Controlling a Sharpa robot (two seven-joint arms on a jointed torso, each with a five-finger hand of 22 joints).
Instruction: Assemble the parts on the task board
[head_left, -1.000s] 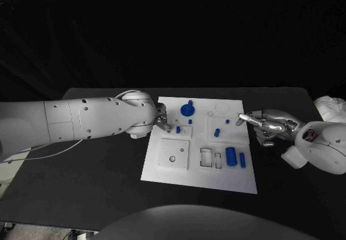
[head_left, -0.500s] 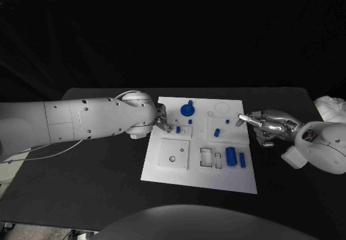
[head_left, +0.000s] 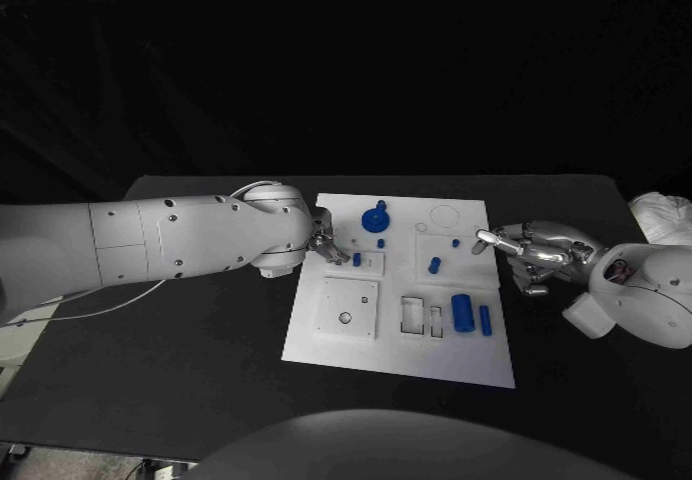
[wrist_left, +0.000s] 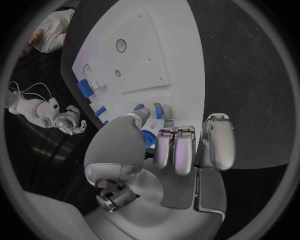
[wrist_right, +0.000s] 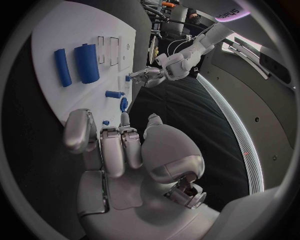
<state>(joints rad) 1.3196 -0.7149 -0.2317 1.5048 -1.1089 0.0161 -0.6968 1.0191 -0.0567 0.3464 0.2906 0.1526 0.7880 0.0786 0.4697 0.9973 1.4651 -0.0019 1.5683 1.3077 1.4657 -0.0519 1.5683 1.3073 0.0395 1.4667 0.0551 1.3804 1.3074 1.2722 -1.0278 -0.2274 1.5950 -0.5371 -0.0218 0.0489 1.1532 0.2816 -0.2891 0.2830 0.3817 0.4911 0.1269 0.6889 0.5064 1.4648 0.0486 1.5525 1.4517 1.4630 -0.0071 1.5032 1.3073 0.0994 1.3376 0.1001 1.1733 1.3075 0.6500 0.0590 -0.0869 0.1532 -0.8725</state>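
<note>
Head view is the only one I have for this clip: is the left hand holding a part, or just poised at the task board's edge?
Observer: The left wrist view shows the left hand with its fingers curled in over the task board. A blue part shows between thumb and fingers, but I cannot tell whether it is gripped.
Operator: And the right hand?
Observer: The right wrist view shows the right hand with a bare palm and nothing held. Its fingers point towards a small blue peg on the board.
</note>
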